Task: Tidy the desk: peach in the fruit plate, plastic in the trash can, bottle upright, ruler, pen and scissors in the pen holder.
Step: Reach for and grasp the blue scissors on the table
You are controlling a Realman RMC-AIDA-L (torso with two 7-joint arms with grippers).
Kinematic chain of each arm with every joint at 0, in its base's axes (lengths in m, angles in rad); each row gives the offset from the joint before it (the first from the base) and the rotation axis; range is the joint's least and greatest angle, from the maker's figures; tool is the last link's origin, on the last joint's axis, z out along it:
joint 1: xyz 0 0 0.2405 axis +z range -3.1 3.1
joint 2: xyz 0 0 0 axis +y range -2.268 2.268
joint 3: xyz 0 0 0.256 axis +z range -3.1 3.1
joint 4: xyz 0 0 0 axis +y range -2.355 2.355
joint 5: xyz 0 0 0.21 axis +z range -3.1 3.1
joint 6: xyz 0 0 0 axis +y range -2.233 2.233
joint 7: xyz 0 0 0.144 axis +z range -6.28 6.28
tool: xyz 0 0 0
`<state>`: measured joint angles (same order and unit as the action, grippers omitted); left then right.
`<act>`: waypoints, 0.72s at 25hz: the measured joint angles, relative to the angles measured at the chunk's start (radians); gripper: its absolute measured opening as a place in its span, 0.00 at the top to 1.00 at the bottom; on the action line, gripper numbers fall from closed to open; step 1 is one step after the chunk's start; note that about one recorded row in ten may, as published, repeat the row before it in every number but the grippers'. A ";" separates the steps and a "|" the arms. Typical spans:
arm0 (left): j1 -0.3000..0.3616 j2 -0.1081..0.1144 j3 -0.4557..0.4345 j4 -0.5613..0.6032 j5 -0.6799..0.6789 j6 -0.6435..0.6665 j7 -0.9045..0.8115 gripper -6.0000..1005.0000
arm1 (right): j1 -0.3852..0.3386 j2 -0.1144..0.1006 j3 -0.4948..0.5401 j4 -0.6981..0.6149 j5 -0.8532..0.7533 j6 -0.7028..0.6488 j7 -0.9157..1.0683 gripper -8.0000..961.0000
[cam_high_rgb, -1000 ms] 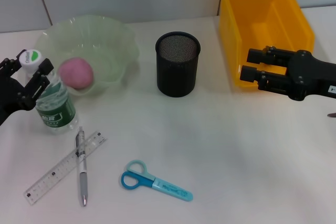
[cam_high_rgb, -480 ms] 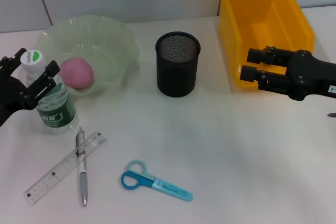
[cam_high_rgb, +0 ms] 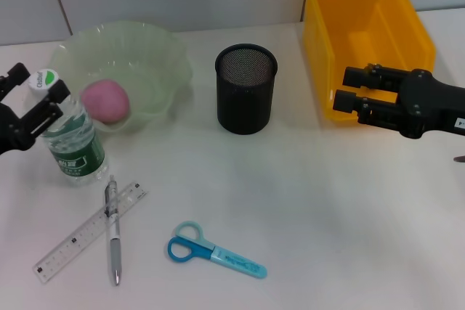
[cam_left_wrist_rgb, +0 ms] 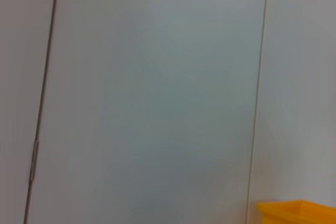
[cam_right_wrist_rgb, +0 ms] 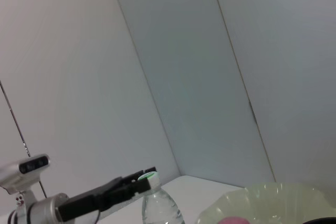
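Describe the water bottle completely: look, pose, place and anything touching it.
The water bottle is clear ribbed plastic with a green label and a white cap marked green. It stands upright on the white table, beside the pale green fruit plate holding the peach. The open left gripper sits around its neck; contact cannot be judged. The pen and ruler lie just in front.

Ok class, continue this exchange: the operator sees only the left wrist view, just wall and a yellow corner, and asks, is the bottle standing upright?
Observer: Yes, the bottle stands upright beside the fruit plate, with the open left hand at its cap.
Operator: Peach sorted?
Observer: The peach lies in the plate.
Operator: Stationery?
Observer: Ruler, pen and scissors lie on the desk, outside the pen holder; the pen crosses the ruler. The right hand hangs open by the yellow bin.
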<state>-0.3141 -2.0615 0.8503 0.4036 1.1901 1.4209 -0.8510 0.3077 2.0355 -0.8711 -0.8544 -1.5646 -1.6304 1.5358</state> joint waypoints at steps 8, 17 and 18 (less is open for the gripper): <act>0.073 0.024 0.009 0.097 0.001 0.060 -0.139 0.24 | 0.004 -0.005 0.001 0.021 0.000 0.002 0.000 0.37; 0.125 0.092 0.001 0.251 0.165 0.232 -0.465 0.24 | 0.010 -0.006 0.008 0.025 -0.001 -0.004 0.000 0.37; 0.124 0.092 0.000 0.303 0.225 0.261 -0.543 0.24 | 0.009 -0.006 0.009 0.025 -0.002 -0.004 0.000 0.37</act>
<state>-0.1903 -1.9693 0.8503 0.7069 1.4149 1.6820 -1.3940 0.3171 2.0293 -0.8625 -0.8298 -1.5668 -1.6344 1.5356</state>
